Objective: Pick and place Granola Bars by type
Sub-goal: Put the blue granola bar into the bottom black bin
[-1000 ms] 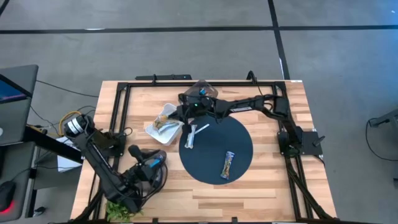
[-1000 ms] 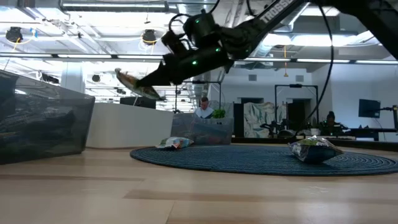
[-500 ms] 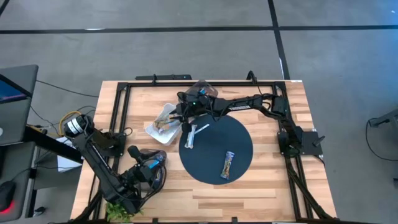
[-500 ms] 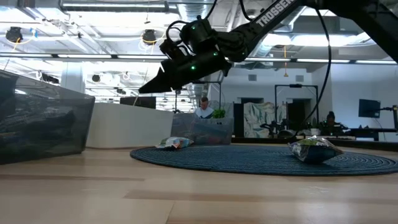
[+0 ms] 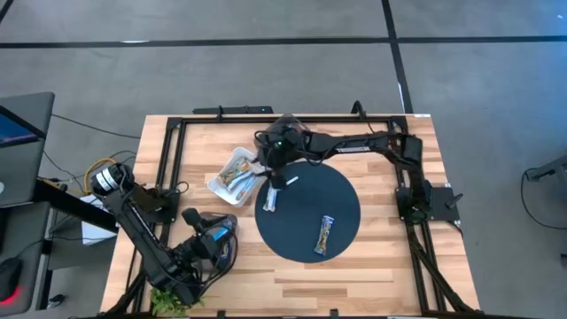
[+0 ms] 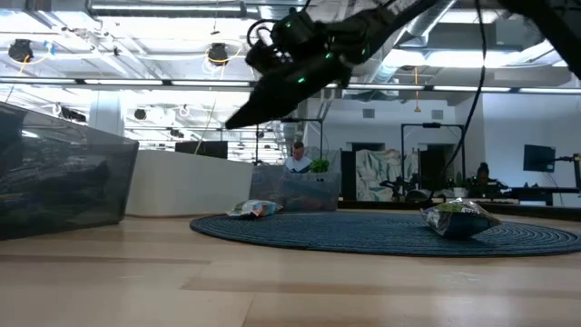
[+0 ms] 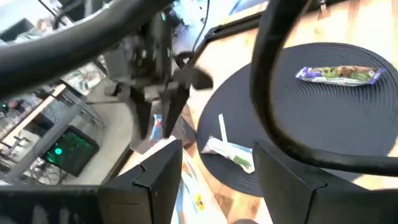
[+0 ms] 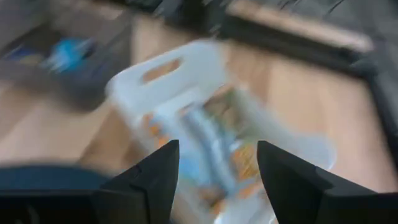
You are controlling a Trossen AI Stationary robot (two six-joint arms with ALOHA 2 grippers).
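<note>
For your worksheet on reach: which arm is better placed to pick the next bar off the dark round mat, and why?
Probably the right. Its claw hangs open at the mat's edge, right by the white-wrapped bar. The left claw hangs over the table's left side, off the mat.

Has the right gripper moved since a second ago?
Yes. In the high view the right gripper, which was over the white plastic tray, has drawn back toward the edge of the round dark blue mat, and its jaws are empty.

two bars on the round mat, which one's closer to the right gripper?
The pale, silvery bar at the mat's left edge, just below the right gripper in the high view. The other bar, darker with blue ends, lies farther off, toward the mat's lower right.
</note>
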